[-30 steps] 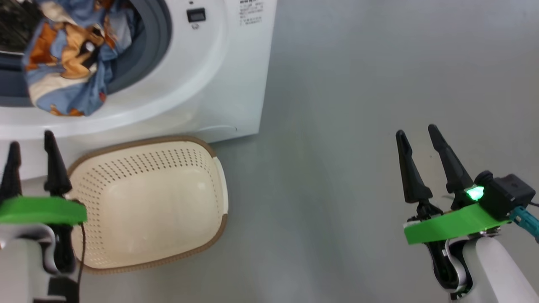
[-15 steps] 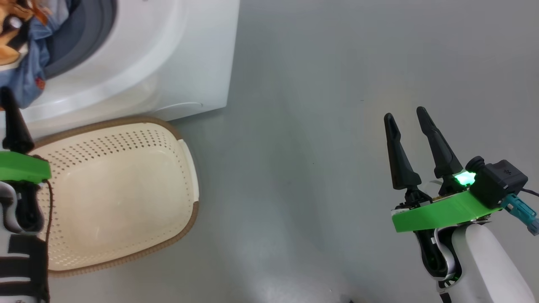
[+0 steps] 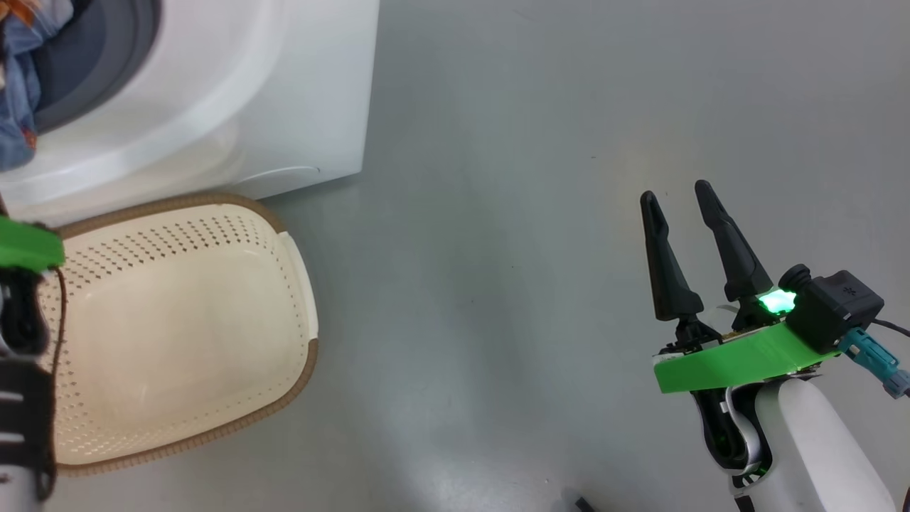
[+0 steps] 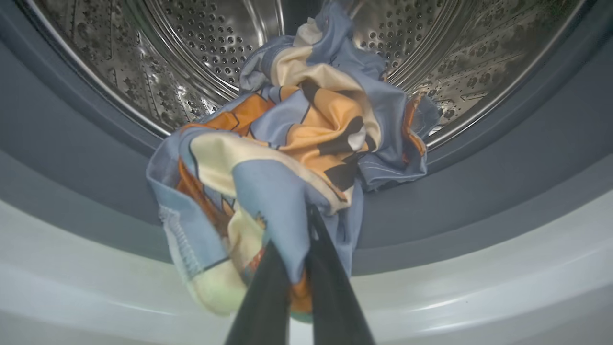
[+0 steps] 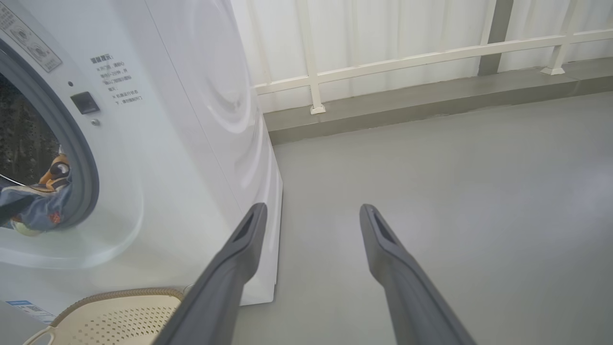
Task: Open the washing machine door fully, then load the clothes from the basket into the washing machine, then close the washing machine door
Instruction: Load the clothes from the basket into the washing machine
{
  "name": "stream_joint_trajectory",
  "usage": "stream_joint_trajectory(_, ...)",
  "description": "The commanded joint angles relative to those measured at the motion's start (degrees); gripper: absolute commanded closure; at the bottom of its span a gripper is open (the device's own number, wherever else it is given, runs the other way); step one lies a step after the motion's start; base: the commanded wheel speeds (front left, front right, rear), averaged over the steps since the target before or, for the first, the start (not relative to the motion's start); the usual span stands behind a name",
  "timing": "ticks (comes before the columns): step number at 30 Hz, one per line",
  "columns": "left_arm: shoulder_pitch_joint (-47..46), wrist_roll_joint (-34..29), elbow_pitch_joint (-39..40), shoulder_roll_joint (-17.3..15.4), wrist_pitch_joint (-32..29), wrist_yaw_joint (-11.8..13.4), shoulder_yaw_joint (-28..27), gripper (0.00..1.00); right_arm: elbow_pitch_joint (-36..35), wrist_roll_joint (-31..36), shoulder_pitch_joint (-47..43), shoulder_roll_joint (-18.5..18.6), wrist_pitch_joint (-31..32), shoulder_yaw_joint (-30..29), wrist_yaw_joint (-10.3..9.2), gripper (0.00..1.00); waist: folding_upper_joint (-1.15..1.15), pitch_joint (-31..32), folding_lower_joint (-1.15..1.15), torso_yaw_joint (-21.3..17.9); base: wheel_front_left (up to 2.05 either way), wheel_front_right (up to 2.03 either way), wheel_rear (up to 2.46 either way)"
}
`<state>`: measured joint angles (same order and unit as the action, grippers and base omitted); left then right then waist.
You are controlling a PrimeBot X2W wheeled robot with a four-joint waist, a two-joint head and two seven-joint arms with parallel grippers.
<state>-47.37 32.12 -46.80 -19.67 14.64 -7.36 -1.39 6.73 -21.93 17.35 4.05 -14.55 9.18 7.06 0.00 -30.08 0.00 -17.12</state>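
The whole head view has slid since a second ago, so the camera has turned. The washing machine (image 3: 213,92) now fills only the upper left corner of that view, with less of its opening inside the frame. The basket (image 3: 178,334) lies at the left edge rather than left of centre, on the grey floor (image 3: 498,249) against the machine's front, its smooth bottom showing. Of the left arm, the head view now catches a green bracket (image 3: 21,245) at the far left edge. A second ago two spread fingers stood above the bracket.

The clothes (image 4: 297,158) sit in the middle of the left wrist view. They are bunched over the grey gasket (image 4: 479,182) at the lower lip of the opening, with the upper part reaching back into the steel drum (image 4: 191,52) and the lower part drooping over the white front.

The left gripper (image 4: 294,235), open a second ago, has its jaws pressed together on a lower fold of the clothes at the bottom centre of its wrist view. Cloth shows between both fingers.

The right gripper (image 3: 675,193) stays at the lower right of the head view, above bare floor. Its jaws are spread wide as before, holding and touching nothing.
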Motion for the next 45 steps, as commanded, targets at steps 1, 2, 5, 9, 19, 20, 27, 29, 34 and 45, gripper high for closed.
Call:
stream_joint_trajectory(1, -2.07, -0.64, 1.15, -3.30, 0.36, -0.13, -0.36, 1.00, -1.51, -0.05, 0.61, 0.16, -0.45, 1.29, 0.43, 0.00, 0.00, -0.40, 0.00, -0.33, 0.00, 0.00, 0.00)
stream_joint_trajectory(2, -3.01, -0.96, 1.20, -3.72, 0.36, -0.13, 0.34, 1.00, -1.57, -0.11, 0.70, 0.08, -0.45, 1.43, 0.43, 0.00, 0.00, -0.67, 0.00, -0.53, 0.00, 0.00, 0.00)
stream_joint_trajectory(5, -6.19, -1.83, 0.94, -4.83, 0.36, -0.13, 2.76, 1.00, -1.53, -0.30, 1.02, -0.18, -0.45, 1.77, 0.43, 0.00, 0.00, -1.43, 0.00, -1.22, 0.00, 0.00, 0.00)
stream_joint_trajectory(9, -10.81, -2.90, -1.05, -6.57, 0.36, -0.13, 6.20, 1.00, -1.34, -0.58, 1.28, -0.52, -0.45, 2.55, 0.43, 0.00, 0.00, -2.21, 0.00, -2.65, 0.00, 0.00, 0.00)
stream_joint_trajectory(19, -22.40, -8.20, -5.47, -10.05, 0.36, 0.15, 10.10, 1.00, -2.04, -1.10, 2.34, -1.00, -0.45, 3.33, 0.43, 0.00, 0.00, -5.25, 0.00, -5.54, 0.00, 0.00, 0.00)
stream_joint_trajectory(20, -22.82, -9.29, -6.89, -10.33, 0.36, 0.47, 10.66, 1.00, -2.05, -1.12, 2.39, -1.03, -0.45, 3.36, 0.43, 0.00, 0.00, -5.40, 0.00, -5.76, 0.00, 0.00, 0.00)
stream_joint_trajectory(27, -26.16, -12.37, -17.96, -11.00, 0.36, 2.05, 12.82, 1.00, -1.68, -1.06, 2.13, -1.13, -0.45, 3.80, 0.43, 0.00, 0.00, -5.04, 0.00, -6.19, 0.00, 0.00, 0.00)
stream_joint_trajectory(29, -27.15, -12.46, -19.58, -10.76, 0.36, 1.91, 13.09, 0.73, -1.68, -0.99, 2.12, -1.14, -0.45, 3.81, 0.43, 0.00, 0.00, -4.93, 0.00, -5.98, 0.00, 0.00, 0.00)
stream_joint_trajectory(34, -28.53, -12.73, -21.15, -9.92, 0.36, 1.65, 13.67, 0.00, -1.76, -0.91, 2.39, -1.16, -0.45, 3.80, 0.43, 0.00, 0.00, -4.47, 0.00, -5.09, 0.00, 0.00, 0.00)
stream_joint_trajectory(45, -23.23, -8.77, -15.48, -7.34, 0.36, 1.46, 7.67, 0.00, -1.54, -0.23, 2.39, -1.06, -0.45, 3.13, 0.43, 0.00, 0.00, -2.25, 0.00, -2.68, 0.00, 0.00, 0.00)
